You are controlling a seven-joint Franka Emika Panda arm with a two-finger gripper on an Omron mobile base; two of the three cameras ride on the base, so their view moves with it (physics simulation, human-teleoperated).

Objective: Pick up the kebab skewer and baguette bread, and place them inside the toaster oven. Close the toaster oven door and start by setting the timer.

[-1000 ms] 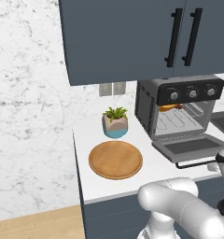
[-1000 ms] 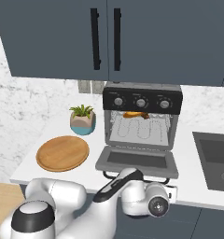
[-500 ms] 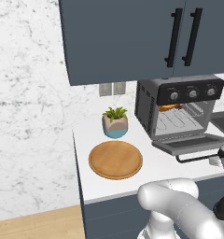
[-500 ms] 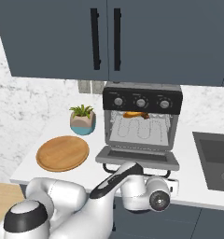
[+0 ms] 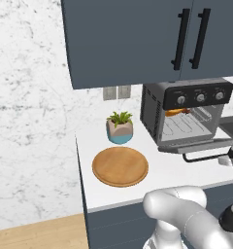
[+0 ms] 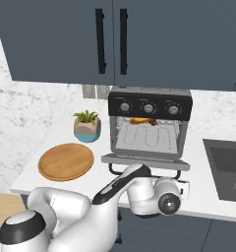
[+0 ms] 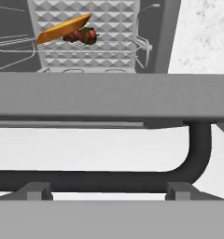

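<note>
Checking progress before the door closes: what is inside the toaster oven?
Inside the toaster oven, the baguette bread and kebab skewer lie together on the wire rack. The bread covers part of the skewer.

**No readable text in the scene**

No word, brand, number or sign can be read anywhere. The toaster oven (image 6: 149, 128) has three knobs across its top panel, but any markings around them are too small and blurred to make out. The cabinet doors (image 6: 110, 39) above it are plain, and the wall outlet plate (image 5: 117, 92) to the left of the oven bears no legible marking.
</note>
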